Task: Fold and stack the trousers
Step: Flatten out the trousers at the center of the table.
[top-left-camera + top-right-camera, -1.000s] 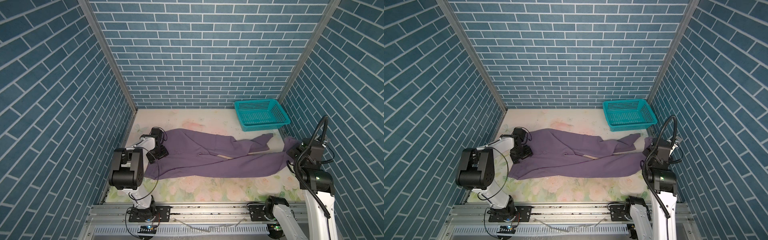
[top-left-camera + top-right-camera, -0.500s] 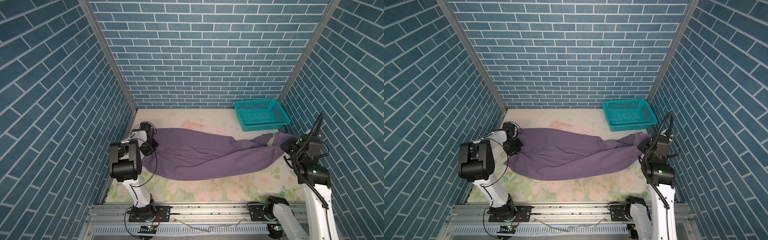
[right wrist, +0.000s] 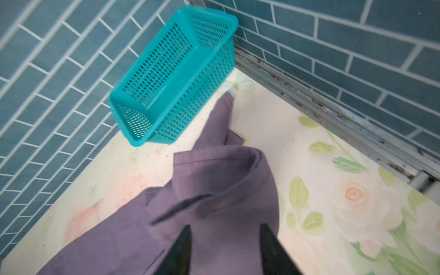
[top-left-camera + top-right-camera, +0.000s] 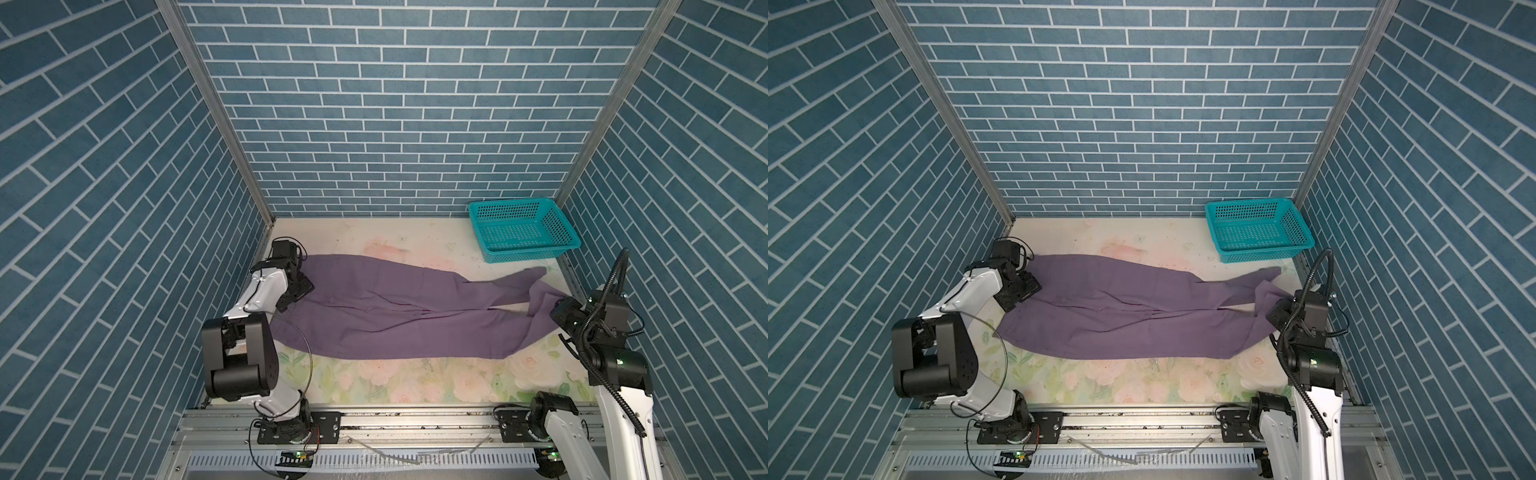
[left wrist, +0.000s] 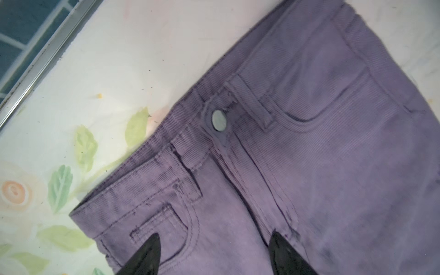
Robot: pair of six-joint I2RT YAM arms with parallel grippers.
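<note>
Left pincer (image 5: 214, 238): fingers spread wide, nothing clamped; poised just above the front pocket (image 5: 166, 226), beside the fly and short of the waistband (image 5: 166, 152).
Right pincer (image 3: 225, 228): fingers parted, no cloth pinched as far as the wrist view shows; hanging over the rumpled hem (image 3: 214, 159) of the near leg.
Trousers (image 4: 395, 316): spread front-up lengthwise on the floral tabletop (image 4: 415, 386), waist at 9 o'clock, legs running to 3 o'clock. Metal button (image 5: 219, 120) showing at the waist. Far leg's end (image 4: 534, 272) splayed toward 2 o'clock; near leg's end bunched beside the right pincer, not flat.
Basket (image 4: 530, 252): teal mesh, empty, in the back corner at 1 o'clock, close to the far leg's tip; contact unclear.
Step in hand: most likely straightening the garment before a first fold. No fold made yet, stacking not begun.
Doing it well: take the waistband corner at 9 o'clock and the matching hem at 3 o'clock, bite through both layers, lift only a little, then pull gently apart to draw out the wrinkles. Bring the splayed far leg parallel with the near one before folding.
Watch for: soft fabric sliding from a shallow pinch; uneven pull skewing the waist; the far hem dragging the light basket.
</note>
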